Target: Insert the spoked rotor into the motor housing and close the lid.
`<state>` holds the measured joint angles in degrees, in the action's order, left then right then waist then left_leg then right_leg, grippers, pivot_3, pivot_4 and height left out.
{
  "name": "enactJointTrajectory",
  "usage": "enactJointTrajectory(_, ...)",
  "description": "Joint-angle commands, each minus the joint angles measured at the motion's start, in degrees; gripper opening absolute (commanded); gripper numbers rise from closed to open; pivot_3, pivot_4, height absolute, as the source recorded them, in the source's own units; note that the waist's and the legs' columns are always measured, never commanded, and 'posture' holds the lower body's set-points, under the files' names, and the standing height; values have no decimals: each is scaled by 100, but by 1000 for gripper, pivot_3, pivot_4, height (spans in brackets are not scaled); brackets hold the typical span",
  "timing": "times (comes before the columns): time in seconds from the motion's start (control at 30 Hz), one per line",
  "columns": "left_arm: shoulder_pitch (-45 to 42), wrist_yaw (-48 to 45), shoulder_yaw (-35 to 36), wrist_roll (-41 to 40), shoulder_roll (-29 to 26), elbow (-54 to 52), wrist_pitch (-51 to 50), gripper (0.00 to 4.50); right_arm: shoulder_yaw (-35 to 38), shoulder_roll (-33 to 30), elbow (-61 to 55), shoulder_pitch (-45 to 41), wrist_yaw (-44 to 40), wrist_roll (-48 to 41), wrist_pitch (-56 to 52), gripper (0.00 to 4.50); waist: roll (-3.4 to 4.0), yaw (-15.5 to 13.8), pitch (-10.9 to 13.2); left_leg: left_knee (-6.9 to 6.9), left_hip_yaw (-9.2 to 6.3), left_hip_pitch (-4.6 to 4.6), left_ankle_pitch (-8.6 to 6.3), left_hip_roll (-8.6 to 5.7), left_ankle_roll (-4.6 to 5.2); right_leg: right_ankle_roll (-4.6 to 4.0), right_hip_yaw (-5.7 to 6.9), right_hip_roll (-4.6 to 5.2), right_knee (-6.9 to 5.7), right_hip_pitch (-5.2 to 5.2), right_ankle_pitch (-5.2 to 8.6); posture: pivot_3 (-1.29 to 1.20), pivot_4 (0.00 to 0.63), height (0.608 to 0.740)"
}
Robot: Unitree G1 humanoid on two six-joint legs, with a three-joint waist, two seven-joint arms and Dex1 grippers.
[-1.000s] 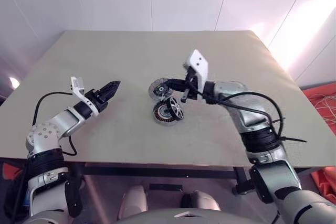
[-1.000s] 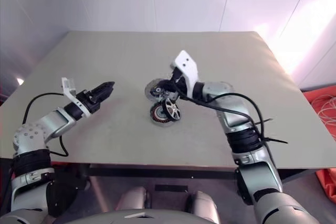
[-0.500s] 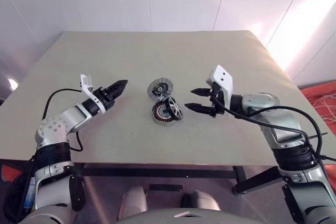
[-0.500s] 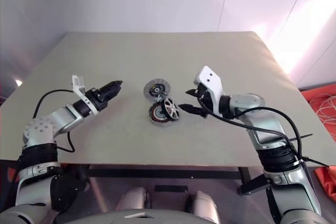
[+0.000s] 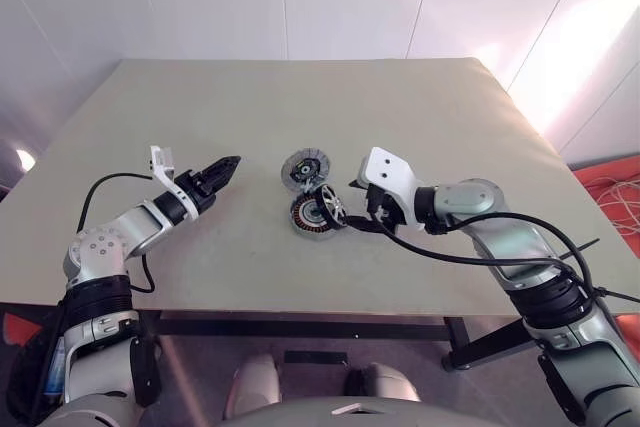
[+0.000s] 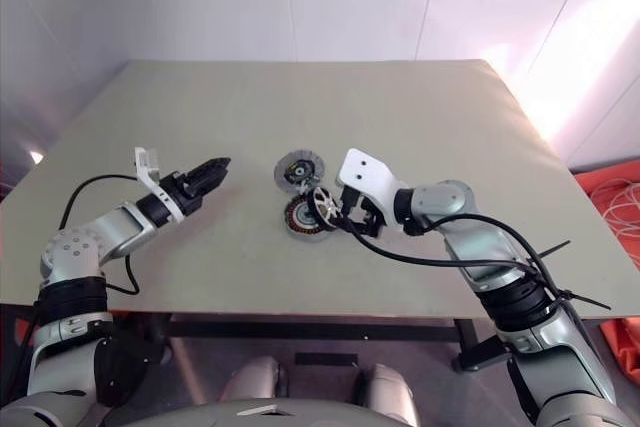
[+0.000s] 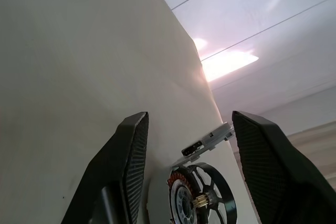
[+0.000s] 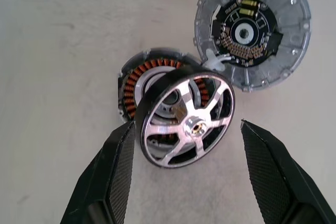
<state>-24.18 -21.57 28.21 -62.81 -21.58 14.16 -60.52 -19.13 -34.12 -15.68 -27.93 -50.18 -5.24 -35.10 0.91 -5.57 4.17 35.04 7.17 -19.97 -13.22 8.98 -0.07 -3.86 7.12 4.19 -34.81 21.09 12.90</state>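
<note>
Change since earlier frames: the right gripper (image 8: 184, 179) has let go at the parts, backed off toward the right of the frame, then come in again low beside them; the left gripper (image 5: 215, 171) has kept its place.
Right gripper, state: jaws apart, nothing held; in the right wrist view they stand either side of the rotor without touching it.
Left gripper, state: jaws apart and empty, centre-left of the left eye frame, well apart from the parts.
Spoked rotor (image 8: 185, 123): centre of the frame, tilted, leaning on the rim of the motor housing (image 8: 136, 80), not seated; silver spokes and hub face the camera.
Motor housing: flat on the worktop (image 5: 250, 267), copper windings showing under the rotor.
Lid (image 8: 252, 27): lying open just beside the housing, board face up, joined to it at the edge.
Risk, slip: closing on a tilted rim may squirt the rotor out sideways or knock it off the housing.
Risk, jam: pressed down while cocked, the rotor may bind against the windings instead of dropping in.
Risk, shove: a low jaw could nudge housing and lid across the worktop, straining the joint.
Risk, lid: closed over an unseated rotor, it would not shut flat.
</note>
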Motion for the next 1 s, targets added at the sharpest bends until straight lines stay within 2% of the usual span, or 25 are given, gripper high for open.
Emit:
enactJointTrajectory(0.03, -29, 17, 131, -107, -46, -279, 22, 2687, 0, 35, -44, -248, 152, 267, 570, 3602, 0, -11, 0, 0, 0, 0, 0, 0, 0, -4, 0, 0, 0, -1, -2, 0, 0, 740)
enactJointTrajectory(0.23, -68, 47, 146, -73, -23, -257, 32, 2687, -93, -89, 74, -704, -73, 600, 1074, 3602, 0, -2, 0, 0, 0, -1, 0, 0, 0, -7, 0, 0, -1, 1, -4, 0, 0, 740)
enactJointTrajectory(0.4, -76, 66, 157, -65, -9, -243, 53, 2687, -292, -52, -310, -1278, -20, 1044, 252, 3602, 0, 8, 0, 0, 0, 0, 0, 0, 0, -9, 0, 0, -3, 2, -5, 0, 0, 740)
enactJointTrajectory(0.53, -72, 81, 163, -60, 18, -244, 74, 2687, -399, 144, -410, -1296, 21, 1101, -84, 3602, 0, 5, 0, 0, -1, 0, 0, 0, 0, -12, 0, 0, -4, 2, -7, 0, 0, 740)
enactJointTrajectory(0.63, -24, 71, 183, -62, 19, -267, 78, 2687, -258, 29, -200, -1008, -172, 897, 1197, 3602, -2, -11, 0, 1, -1, 1, 0, -1, 0, -12, 0, 0, -4, 6, -7, 0, 0, 740)
enactJointTrajectory(0.73, -15, 63, 198, -52, 11, -256, 80, 2687, -54, -230, 50, -925, -564, 657, 1895, 3602, -2, -13, -1, 2, 0, 0, -1, -1, 1, -12, -1, 1, -3, 5, -7, 0, 0, 740)
enactJointTrajectory(0.87, -100, 26, 160, 8, -6, -161, 99, 2687, -125, -716, 684, -1381, -1594, 469, 2771, 3602, -2, -3, 0, 4, 0, -1, -1, -1, 2, -12, -1, 1, -5, -3, -7, 0, 0, 740)
enactJointTrajectory(1.0, -246, -51, 92, 86, -21, -24, 129, 2687, -475, -764, 1559, -2089, -2467, 665, 3823, 3602, -2, 24, 0, 5, 3, 2, -8, 3, 18, -14, -2, -1, -13, -2, -7, 0, 0, 740)
